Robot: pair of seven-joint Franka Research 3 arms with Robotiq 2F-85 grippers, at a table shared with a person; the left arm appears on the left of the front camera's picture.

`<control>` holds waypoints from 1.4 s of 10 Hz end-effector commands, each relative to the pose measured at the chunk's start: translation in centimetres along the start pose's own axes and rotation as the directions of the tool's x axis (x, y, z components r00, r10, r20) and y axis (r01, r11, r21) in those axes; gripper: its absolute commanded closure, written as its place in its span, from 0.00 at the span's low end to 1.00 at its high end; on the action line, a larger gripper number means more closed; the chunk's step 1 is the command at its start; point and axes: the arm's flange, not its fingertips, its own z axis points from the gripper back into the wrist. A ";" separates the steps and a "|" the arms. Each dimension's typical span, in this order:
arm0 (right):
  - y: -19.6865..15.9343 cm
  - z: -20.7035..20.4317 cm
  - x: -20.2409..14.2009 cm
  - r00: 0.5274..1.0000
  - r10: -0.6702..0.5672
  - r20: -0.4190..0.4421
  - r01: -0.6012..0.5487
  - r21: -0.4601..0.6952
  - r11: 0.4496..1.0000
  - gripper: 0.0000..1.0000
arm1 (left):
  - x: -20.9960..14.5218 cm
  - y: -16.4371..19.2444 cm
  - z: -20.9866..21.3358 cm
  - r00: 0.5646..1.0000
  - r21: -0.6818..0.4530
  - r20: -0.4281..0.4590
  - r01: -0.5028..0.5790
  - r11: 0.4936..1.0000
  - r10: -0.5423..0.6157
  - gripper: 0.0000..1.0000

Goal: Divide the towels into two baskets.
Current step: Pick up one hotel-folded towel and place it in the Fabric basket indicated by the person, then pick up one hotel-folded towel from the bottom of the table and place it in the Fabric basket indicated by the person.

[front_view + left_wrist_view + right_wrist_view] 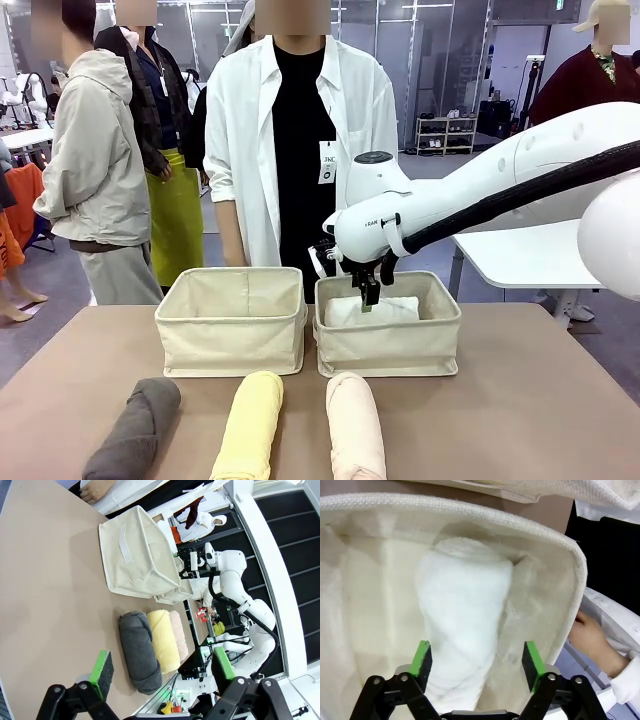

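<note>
the right pincer is hanging over the right-hand basket, its fingers pointing down into it. in the right wrist view that pincer is standing spread wide, one green pad on either side of the white towel and clamping nothing. the white towel is lying inside this basket, running lengthwise along the bottom, one end up against the far wall.

the left-hand basket is sitting just beside the right one, both on the far half of the table, in front of a person in a white shirt. one hand of that person is resting just beyond the right basket's wall.

three more towels are lying side by side along the near edge of the table, each pointing toward the baskets: the dark grey one on the robot's left, the yellow one in the middle, and the pale pink one on the right, below the right basket.

the left pincer is hovering above the table with its fingers wide apart and holding nothing. from its wrist view the grey towel is lying nearest, then the yellow, then the pink, with the left basket beyond them.
</note>
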 end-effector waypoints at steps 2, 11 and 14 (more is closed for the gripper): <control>1.0 1.0 0.0 0.999 -0.042 -0.018 0.042 0.001 0.999 0.00 | 0.0 -0.1 0.3 1.000 0.001 0.006 0.003 1.000 -0.003 0.00; 0.0 0.4 0.0 1.000 -0.011 0.000 0.011 -0.002 1.000 0.00 | 0.0 -0.1 0.3 1.000 0.001 0.006 0.003 1.000 -0.003 0.00; 0.1 0.3 0.1 1.000 -0.020 0.001 0.020 0.002 1.000 0.00 | 0.0 -0.1 0.3 1.000 0.001 0.006 0.003 1.000 -0.003 0.00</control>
